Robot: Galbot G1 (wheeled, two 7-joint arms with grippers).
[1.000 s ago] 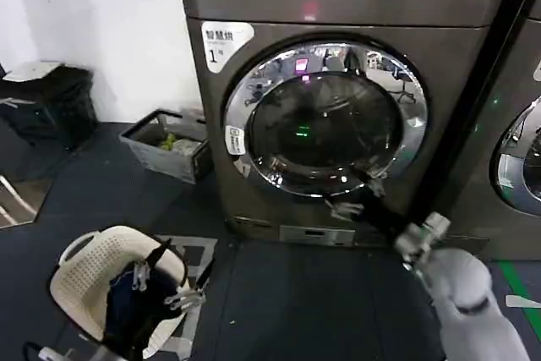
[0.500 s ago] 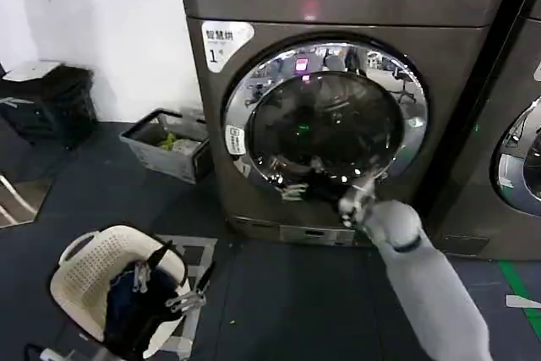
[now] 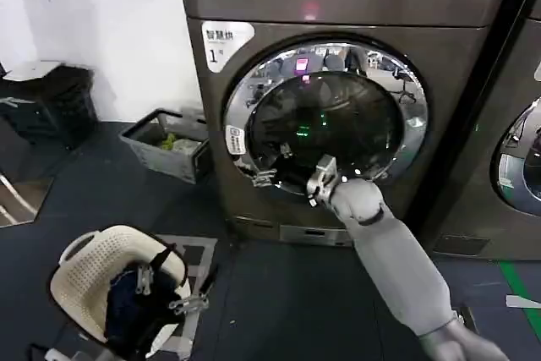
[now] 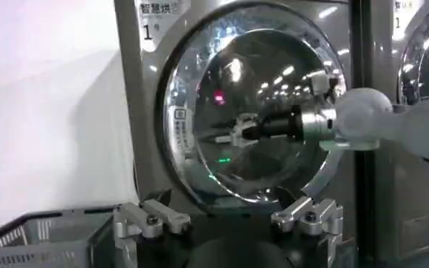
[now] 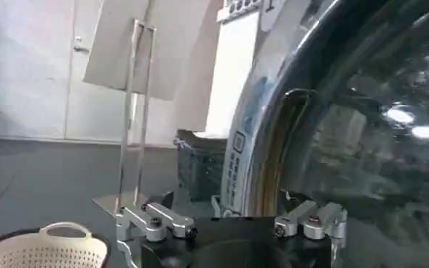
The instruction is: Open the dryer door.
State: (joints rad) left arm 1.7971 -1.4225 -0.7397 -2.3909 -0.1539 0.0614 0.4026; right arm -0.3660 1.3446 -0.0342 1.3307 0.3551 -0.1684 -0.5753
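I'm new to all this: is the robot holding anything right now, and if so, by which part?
Nothing is held. The right hand is open in front of the dryer door, near the lower left of its chrome ring. The left hand waits low, open.

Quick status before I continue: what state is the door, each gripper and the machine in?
dryer door: shut, flush with the front.
right gripper: open, at the door's lower left rim, gripping nothing.
left gripper: open, empty, low by the white basket.
panel light: lit pink.
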